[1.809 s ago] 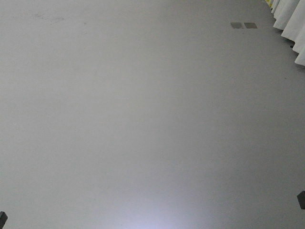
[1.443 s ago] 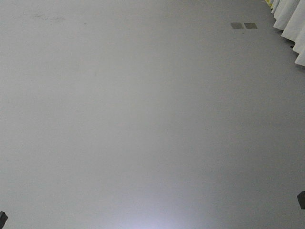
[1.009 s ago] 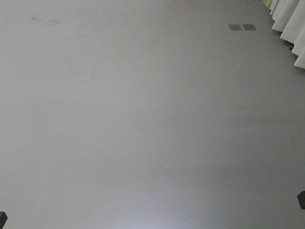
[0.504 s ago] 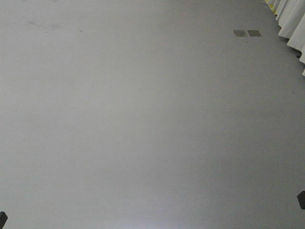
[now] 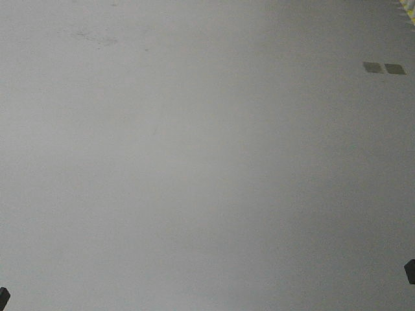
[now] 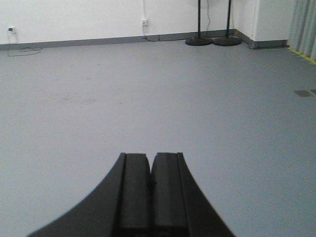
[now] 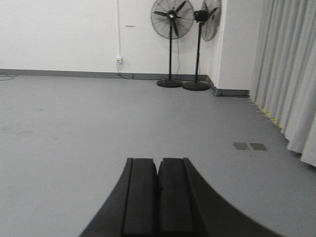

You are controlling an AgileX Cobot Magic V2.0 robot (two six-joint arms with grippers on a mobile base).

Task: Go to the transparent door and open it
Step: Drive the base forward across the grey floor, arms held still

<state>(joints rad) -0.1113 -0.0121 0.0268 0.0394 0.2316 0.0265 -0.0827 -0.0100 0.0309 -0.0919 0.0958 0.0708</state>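
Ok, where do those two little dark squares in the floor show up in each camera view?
Front view: floor squares, upper right, near the edge.
Left wrist view: floor squares at the right edge, mid-height, partly cut off.
Right wrist view: floor squares right of centre, before the curtain.
Shared landmark: the fan stands, along the far wall in both wrist views; not in the front view.

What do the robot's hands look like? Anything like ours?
Not really. The left tool and right tool look alike: matte black, each a pair of flat rectangular bars side by side, flaring outward in curves toward the base. No cables or markings show.
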